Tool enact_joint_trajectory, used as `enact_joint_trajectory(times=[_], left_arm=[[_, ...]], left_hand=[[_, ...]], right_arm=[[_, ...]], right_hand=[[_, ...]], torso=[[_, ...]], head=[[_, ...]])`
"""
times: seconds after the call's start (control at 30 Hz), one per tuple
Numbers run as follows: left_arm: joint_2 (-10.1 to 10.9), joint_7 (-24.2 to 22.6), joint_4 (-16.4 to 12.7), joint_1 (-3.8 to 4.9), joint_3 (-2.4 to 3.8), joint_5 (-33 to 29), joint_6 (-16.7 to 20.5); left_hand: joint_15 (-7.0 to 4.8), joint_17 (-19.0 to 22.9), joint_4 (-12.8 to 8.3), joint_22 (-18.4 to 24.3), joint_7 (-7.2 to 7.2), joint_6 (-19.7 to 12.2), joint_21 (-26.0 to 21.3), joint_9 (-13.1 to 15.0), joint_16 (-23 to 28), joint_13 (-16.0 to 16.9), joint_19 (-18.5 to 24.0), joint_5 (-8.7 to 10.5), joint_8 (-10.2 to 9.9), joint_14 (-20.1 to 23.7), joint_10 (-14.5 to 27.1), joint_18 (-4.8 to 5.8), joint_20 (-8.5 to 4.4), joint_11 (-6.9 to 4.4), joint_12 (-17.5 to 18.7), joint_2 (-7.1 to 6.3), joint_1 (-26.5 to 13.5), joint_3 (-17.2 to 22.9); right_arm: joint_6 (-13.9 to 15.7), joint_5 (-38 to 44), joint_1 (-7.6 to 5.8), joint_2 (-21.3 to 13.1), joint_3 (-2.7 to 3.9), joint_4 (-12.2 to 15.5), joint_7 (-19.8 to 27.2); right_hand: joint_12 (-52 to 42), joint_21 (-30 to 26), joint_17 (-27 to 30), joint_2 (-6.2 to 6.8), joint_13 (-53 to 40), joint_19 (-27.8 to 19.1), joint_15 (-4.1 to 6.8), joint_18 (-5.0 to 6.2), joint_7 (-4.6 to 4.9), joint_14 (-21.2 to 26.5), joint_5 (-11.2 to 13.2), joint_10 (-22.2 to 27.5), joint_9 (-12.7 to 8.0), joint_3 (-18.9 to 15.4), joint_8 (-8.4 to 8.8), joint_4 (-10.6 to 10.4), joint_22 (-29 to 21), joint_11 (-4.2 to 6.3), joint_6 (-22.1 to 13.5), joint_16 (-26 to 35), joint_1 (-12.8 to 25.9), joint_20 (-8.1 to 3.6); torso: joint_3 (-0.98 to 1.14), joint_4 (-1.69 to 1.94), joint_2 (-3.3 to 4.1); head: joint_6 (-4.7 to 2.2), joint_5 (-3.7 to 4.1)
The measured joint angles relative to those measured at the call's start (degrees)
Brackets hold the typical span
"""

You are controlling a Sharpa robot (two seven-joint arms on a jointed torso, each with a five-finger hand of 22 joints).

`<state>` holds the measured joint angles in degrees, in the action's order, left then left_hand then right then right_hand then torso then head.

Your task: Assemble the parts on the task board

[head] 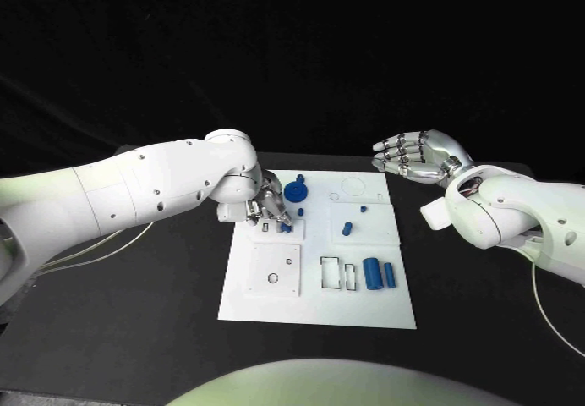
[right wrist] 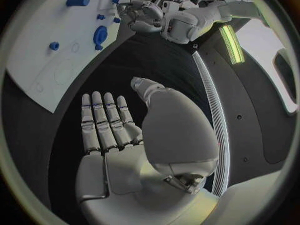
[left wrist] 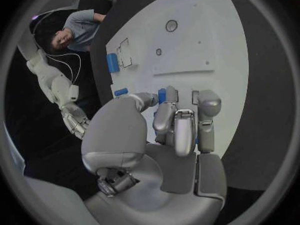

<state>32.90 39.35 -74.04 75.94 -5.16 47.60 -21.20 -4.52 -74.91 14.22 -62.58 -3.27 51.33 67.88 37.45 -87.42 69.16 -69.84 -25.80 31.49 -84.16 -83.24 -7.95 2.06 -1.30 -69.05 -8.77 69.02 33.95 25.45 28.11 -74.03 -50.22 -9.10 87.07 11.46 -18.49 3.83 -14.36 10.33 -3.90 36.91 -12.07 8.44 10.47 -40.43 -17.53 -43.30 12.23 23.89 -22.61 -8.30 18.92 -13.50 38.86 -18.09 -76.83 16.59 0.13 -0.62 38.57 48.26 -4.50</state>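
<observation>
On the black tabletop (head: 146, 296), the left hand (head: 262, 207) pinching a small blue part (head: 286, 226) should lift it straight up off the white board (head: 366, 309), while the right hand (head: 418, 156) hovers spread, holding nothing.

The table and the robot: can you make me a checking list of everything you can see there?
Surface: black table, with the white task board in the middle.
Job's things: blue parts on the board: a round disc, several small pegs, two cylinders lying side by side at the board's right.
Clutter: nothing seen.
Hands: left hand is over the board, fingers curled around a small blue part. Right hand hovers off the board's far right corner, holding nothing, fingers apart.
Cables: thin pale cables run beside the left arm, another under the right arm.
Surroundings: dark backdrop behind the table.
</observation>
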Motion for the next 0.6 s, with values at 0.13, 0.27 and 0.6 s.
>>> enact_joint_trajectory(times=[0.13,0.27,0.6], left_arm=[[0.43,-0.18,-0.43,0.00,0.00,-0.55,1.20],[1.14,-0.60,-1.27,-0.02,0.00,-0.99,2.85],[4.81,-3.11,-5.61,-0.62,0.01,-0.18,9.75]], left_hand=[[0.00,0.00,0.00,-0.71,-0.09,0.32,0.41,0.26,-0.17,0.25,-0.30,-0.21,0.60,0.00,-0.33,0.00,-0.30,-0.32,-0.34,0.14,-0.45,0.00],[0.00,0.00,0.00,-1.44,0.13,0.95,1.07,0.54,-0.23,0.47,-0.81,-1.70,1.24,0.00,-0.33,0.90,-0.41,-0.32,-0.67,-0.38,-1.57,0.00],[-0.19,0.00,-0.87,-3.56,0.37,2.69,2.79,0.69,-0.82,1.38,-1.66,-5.72,2.08,0.20,-0.53,0.89,-0.86,-0.53,-1.50,-1.72,-2.92,0.35]], right_arm=[[-0.10,-0.03,0.03,0.01,-0.01,-0.02,-0.04],[-0.19,-0.05,0.04,0.00,-0.02,-0.04,-0.08],[-0.32,-0.20,0.06,-0.36,-0.03,0.02,-0.16]], right_hand=[[0.00,0.00,0.01,0.00,0.00,0.00,0.00,0.00,0.00,0.00,0.00,0.00,0.00,0.00,0.00,0.00,-0.07,0.00,0.00,0.00,0.01,0.00],[0.00,0.00,0.18,-0.18,0.07,0.00,0.00,0.00,0.00,0.00,0.00,0.00,-0.08,0.00,0.00,0.00,-0.30,0.00,0.00,0.22,0.64,0.00],[0.00,0.00,0.29,-0.52,0.12,-0.42,0.00,-0.01,0.00,0.00,0.00,0.00,-0.10,-0.17,0.00,-0.17,-0.52,0.00,0.00,0.22,0.98,0.00]], torso=[[0.01,-0.03,0.00],[0.01,-0.03,0.00],[0.02,0.01,-0.01]], head=[[-0.01,-0.05],[-0.02,-0.06],[0.00,0.10]])
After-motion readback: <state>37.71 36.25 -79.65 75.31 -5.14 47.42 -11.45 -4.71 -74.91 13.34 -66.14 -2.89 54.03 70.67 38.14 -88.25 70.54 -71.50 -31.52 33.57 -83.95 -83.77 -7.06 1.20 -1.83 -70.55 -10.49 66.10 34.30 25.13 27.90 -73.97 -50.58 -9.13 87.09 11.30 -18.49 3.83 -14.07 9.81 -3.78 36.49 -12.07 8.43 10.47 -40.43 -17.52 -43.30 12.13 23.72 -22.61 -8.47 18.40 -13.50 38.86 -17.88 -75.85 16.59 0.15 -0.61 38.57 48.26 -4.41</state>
